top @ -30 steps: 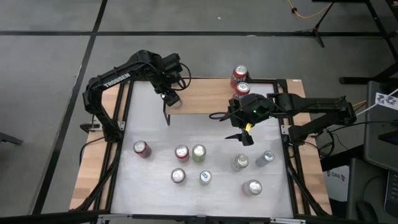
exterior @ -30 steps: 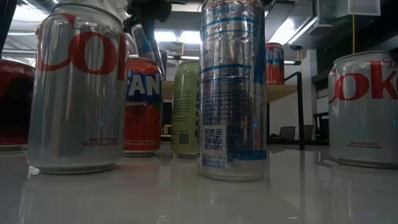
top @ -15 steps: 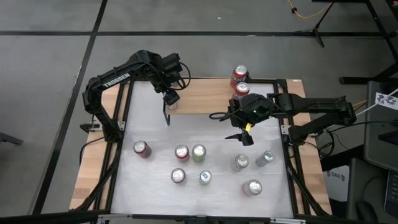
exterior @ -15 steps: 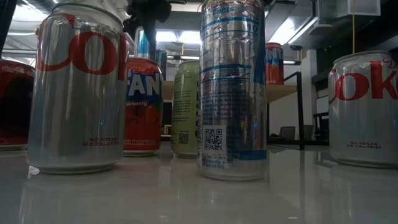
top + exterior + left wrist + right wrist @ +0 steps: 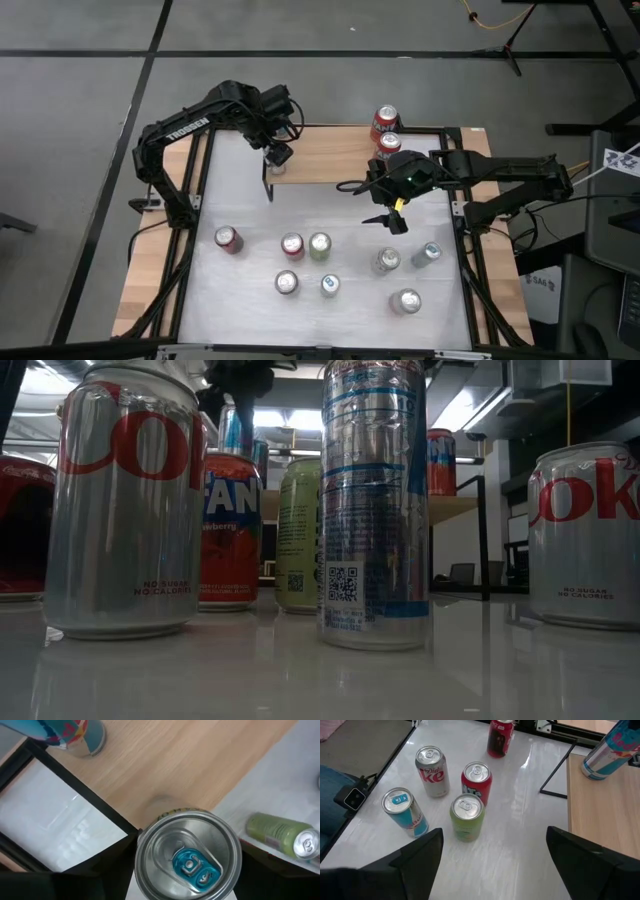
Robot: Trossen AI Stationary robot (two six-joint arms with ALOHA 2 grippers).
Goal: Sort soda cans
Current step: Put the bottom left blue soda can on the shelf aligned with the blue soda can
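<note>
Fingers of our left gripper (image 5: 277, 158) have spread wider above the wooden shelf (image 5: 330, 155). Left wrist: blue-tabbed can (image 5: 188, 855) sits released between them, so placement looks done. Our right gripper (image 5: 392, 221) waits open.

We see a robotics lab: a framed white test table (image 5: 330, 310) on grey concrete floor (image 5: 80, 100), cables, ceiling strip lights (image 5: 470, 405).

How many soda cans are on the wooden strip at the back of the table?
3. A red can and a second red can sit at its right end; a blue-tabbed can is under the left hand, farther left. The right arm may hide more.
</note>
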